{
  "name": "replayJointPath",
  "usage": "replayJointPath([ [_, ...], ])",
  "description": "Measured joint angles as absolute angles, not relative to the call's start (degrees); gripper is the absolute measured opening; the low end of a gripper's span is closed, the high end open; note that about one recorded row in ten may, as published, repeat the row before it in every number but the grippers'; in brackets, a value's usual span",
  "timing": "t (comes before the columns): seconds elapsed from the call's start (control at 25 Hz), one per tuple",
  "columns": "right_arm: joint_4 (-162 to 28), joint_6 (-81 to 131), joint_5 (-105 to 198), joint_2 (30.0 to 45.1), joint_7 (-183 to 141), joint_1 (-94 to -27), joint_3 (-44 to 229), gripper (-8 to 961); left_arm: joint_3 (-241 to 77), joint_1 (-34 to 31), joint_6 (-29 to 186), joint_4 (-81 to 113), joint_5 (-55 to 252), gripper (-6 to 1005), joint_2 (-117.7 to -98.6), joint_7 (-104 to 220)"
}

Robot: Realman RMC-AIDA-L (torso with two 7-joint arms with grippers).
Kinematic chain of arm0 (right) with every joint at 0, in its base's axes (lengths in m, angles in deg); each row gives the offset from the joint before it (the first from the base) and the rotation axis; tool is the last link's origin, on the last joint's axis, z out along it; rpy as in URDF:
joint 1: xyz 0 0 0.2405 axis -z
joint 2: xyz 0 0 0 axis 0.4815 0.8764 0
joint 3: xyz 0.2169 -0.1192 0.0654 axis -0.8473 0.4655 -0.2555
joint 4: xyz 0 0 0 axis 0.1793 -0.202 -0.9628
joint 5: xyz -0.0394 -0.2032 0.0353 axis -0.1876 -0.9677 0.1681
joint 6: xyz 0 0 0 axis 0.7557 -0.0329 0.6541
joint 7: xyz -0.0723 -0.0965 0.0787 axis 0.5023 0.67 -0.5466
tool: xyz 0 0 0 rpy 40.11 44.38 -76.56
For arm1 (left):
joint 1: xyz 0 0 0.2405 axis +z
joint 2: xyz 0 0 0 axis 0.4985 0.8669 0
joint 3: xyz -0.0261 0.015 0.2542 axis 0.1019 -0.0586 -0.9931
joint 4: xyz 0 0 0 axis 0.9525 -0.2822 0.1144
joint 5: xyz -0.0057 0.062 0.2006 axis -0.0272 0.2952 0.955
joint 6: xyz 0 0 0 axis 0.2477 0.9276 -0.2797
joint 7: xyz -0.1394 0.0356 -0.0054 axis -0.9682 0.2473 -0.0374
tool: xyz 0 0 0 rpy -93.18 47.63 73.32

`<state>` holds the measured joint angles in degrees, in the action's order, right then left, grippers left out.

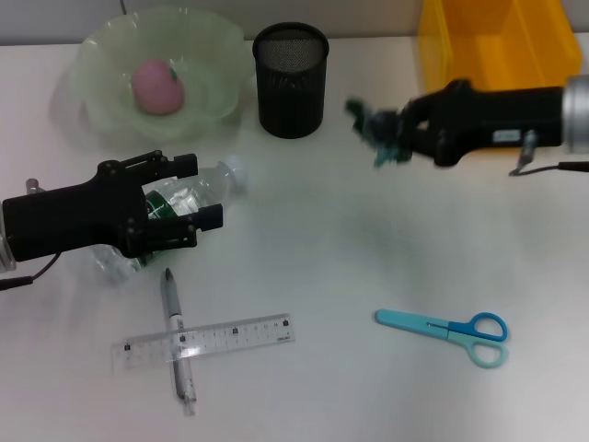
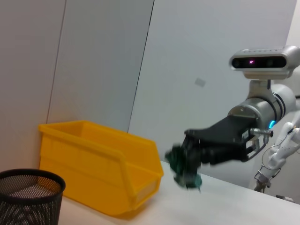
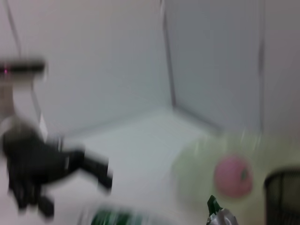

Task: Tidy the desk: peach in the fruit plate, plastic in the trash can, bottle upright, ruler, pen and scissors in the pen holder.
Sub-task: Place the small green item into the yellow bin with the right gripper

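The plastic (image 1: pixel 375 136) is a crumpled green and silvery scrap, pinched in the right gripper (image 1: pixel 386 134), which hangs above the table just in front of the yellow bin (image 1: pixel 497 41). It's too scrunched to have any real long axis. The clear bottle (image 1: pixel 175 207) with a green label lies on its side, cap aimed up toward the black mesh pen holder (image 1: pixel 291 80). The left gripper (image 1: pixel 189 195) hovers above the bottle, its fingers spread with nothing between them. The peach (image 1: pixel 157 87) sits in the fruit plate (image 1: pixel 207 51), beyond that gripper.
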<state>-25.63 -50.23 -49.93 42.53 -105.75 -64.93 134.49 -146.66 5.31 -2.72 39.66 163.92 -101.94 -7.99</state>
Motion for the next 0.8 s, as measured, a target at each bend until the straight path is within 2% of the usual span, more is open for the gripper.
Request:
replayJointPath([
  [0.16, -27.2, -49.9, -36.8, 42.96, -98.8, -59.8, 131.3, 74, -146.7, 5.2, -2.7, 40.2, 163.9, 860, -102.06, -8.1],
  [0.36, -28.0, -43.4, -29.0, 43.93, -95.4, -57.1, 126.6, 65, -146.6, 5.0, -2.9, 40.3, 163.9, 860, -102.06, -8.2],
  [0.8, -29.8, -24.5, -26.3, 43.24, -95.7, -59.9, 125.8, 67, -146.7, 5.6, -3.3, 40.3, 163.9, 860, -102.05, -8.3],
])
